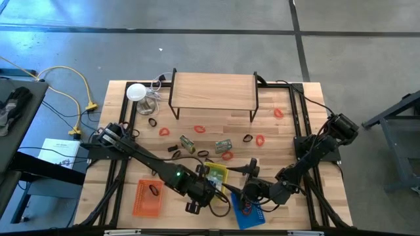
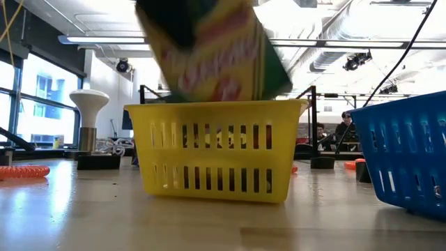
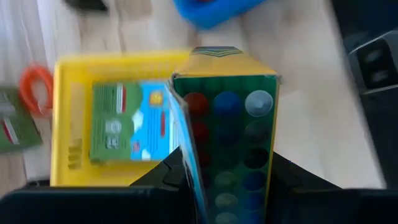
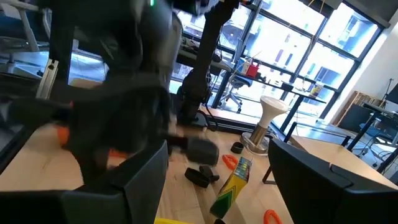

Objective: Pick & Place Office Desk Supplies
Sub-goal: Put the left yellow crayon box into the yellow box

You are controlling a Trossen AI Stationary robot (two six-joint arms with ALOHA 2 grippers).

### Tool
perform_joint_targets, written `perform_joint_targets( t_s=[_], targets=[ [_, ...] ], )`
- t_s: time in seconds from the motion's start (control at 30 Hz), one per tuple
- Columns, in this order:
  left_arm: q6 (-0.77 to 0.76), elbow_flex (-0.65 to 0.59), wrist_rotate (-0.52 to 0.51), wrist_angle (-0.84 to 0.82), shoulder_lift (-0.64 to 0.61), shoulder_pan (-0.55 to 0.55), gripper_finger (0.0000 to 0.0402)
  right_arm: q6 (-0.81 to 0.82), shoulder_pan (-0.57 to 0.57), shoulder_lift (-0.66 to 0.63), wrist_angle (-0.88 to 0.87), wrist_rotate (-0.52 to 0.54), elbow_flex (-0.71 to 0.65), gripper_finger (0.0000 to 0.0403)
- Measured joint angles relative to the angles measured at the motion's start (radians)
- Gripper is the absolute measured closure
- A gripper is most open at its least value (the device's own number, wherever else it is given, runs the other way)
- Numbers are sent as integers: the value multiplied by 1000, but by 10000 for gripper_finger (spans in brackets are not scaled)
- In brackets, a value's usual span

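- The left gripper point(image 3: 227, 186) is closed partway on a crayon box point(image 3: 227, 130), the coloured dots on its green side showing. It holds the box just above the yellow basket point(image 1: 216, 174) near the table's front edge.
- The right gripper point(image 1: 248, 191) stands wide open with nothing between its fingers, over the blue basket point(image 1: 248, 213).
- The left wrist view looks down into the yellow basket: 1 green-and-blue packet point(image 3: 127, 121) lies flat on its floor, beside the box.
- The low view shows the box tilted over the basket's rim point(image 2: 216, 108), and a white mushroom-shaped lamp point(image 2: 88, 115) standing further back. People sit at desks in the room behind.
- The right wrist view is the 1 that shows a crayon packet point(image 4: 233, 183) lying on the wood near black rubber bands, with the left arm blurred in front.
- Seen from above: 3 baskets, orange point(image 1: 148, 198), yellow and blue, in a row along the front.
- About 6 red rubber bands point(image 1: 199, 130) lie loose on the table point(image 1: 289, 137), plus 1 inside the blue basket.
- 2 green packets point(image 1: 224, 145) lie in the middle; small black rubber bands are scattered around them, too small to count surely.
- 1 wooden shelf point(image 1: 213, 92) stands at the back.
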Motion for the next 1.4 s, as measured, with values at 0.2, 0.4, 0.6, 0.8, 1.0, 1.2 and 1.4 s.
perform_joint_targets(
  t_s=[0.2, 0.4, 0.6, 0.8, 1.0, 1.2, 1.4],
  targets=[
    [16, 46, -178, -51, -11, -27, 296, 2, 0, 0, -5, -2, 0, 135],
    [7, 41, -196, -87, -10, -7, 296, 2, 0, 0, -5, -20, 0, 135],
    [68, 41, -296, -88, -2, 1, 296, 2, 0, 0, -5, -20, 0, 135],
    [143, 39, -315, -81, 36, 1, 296, 2, 0, 0, -11, -20, 0, 135],
    [182, 39, -337, -84, 84, -17, 296, 2, 0, 0, -16, -19, 0, 135],
    [188, 39, -490, -85, 84, -34, 296, 2, 0, 0, -16, -19, 0, 135],
    [157, 39, -511, -107, 83, -25, 296, 2, 0, 0, -15, -19, 0, 135]
  ],
)
